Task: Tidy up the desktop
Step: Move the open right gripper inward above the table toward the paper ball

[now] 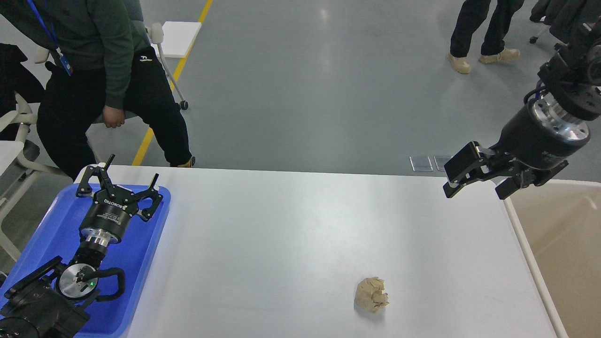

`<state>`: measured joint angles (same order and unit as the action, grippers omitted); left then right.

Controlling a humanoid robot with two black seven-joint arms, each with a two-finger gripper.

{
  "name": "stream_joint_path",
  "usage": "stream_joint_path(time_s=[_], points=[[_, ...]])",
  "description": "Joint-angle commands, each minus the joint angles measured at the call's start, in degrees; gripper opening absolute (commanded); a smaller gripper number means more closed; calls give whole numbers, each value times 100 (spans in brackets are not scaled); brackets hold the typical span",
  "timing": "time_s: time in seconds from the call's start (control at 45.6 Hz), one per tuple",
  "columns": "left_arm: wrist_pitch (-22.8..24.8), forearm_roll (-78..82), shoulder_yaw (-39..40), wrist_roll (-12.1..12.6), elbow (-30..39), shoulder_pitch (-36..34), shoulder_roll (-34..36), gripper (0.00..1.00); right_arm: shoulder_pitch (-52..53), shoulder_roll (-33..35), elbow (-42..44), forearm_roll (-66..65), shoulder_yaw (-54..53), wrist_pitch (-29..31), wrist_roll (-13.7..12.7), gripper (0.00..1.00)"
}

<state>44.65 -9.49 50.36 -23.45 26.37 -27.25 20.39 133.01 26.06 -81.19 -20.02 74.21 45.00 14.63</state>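
The desktop (pixel 291 234) is a wide white tabletop with rounded corners. A crumpled beige paper ball (pixel 372 294) lies on it near the front right. My left gripper (pixel 132 171) hovers over the blue tray at the far left, fingers spread wide open with nothing between them. My right gripper (pixel 475 185) hangs above the desktop's far right edge, beside the beige bin, also open and empty. The paper ball lies well below and left of the right gripper.
A blue plastic tray (pixel 141 263) rests on the desktop's left end. A beige open bin (pixel 563 244) stands against the right edge. A seated person (pixel 103 80) is behind the far left corner; another person's legs (pixel 483 33) stand on the floor beyond.
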Motion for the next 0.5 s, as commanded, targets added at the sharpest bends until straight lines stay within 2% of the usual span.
stream_joint_path(time_s=[0.0, 0.482], points=[[0, 0, 0, -2, 0, 0, 0, 99, -3, 5, -55, 235, 6, 0, -4, 100], [0, 0, 0, 7, 0, 0, 0, 99, 111, -22, -125, 244, -3, 0, -4, 100]])
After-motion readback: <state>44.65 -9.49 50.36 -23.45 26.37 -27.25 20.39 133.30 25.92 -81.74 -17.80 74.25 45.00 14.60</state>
